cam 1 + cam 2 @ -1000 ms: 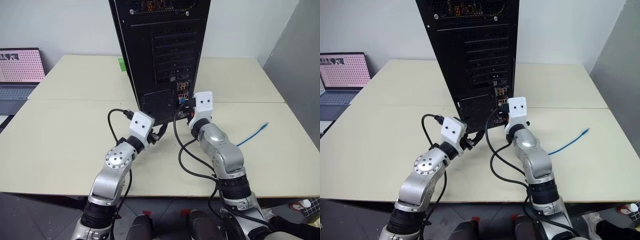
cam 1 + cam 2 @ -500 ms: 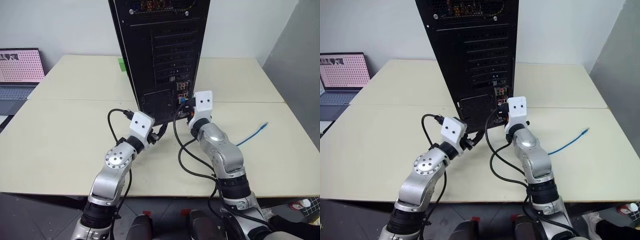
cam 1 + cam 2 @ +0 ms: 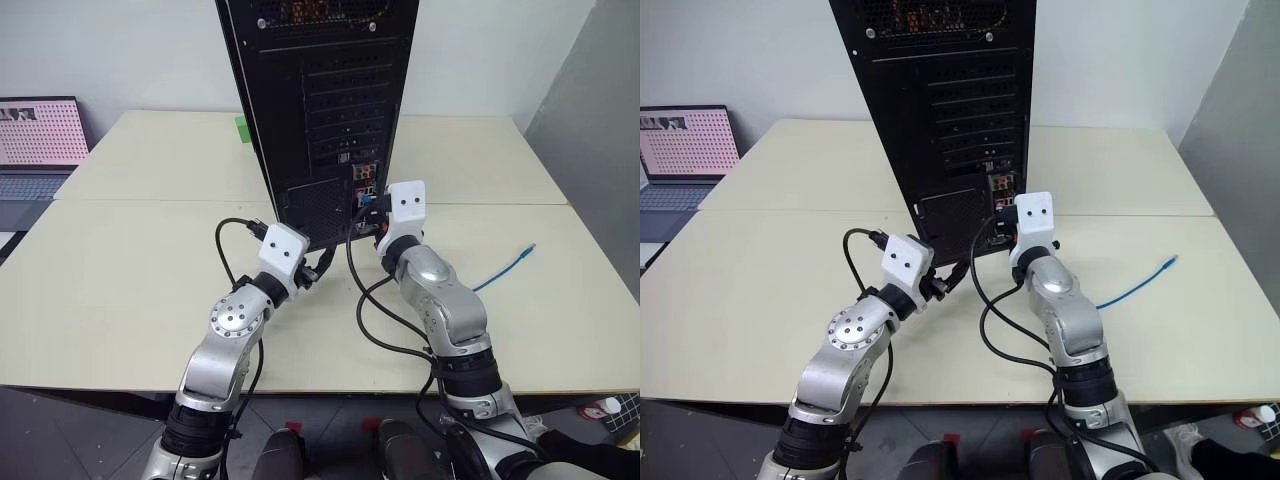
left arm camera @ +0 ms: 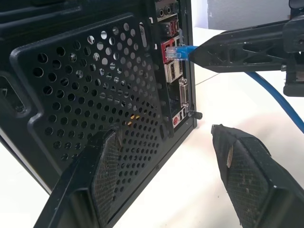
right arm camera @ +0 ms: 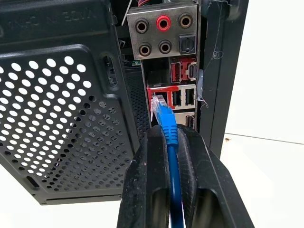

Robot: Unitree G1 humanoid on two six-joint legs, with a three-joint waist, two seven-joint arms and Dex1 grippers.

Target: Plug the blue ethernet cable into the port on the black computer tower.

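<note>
Jaws clamped, the right gripper [image 5: 167, 142] is pinching the blue ethernet cable [image 5: 167, 124], its clear plug resting at the port [image 5: 156, 99] in the connector strip of the black computer tower [image 3: 320, 100]; the left gripper [image 4: 166, 175] is holding its mesh-textured fingers [image 4: 242, 156] apart beside the perforated metal rear. Nothing is differing from a second ago.

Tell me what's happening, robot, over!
Right gripper shut on blue cable, plug tip at the port on the tower. Left gripper open beside tower, holding nothing. Nothing in the way.
</note>
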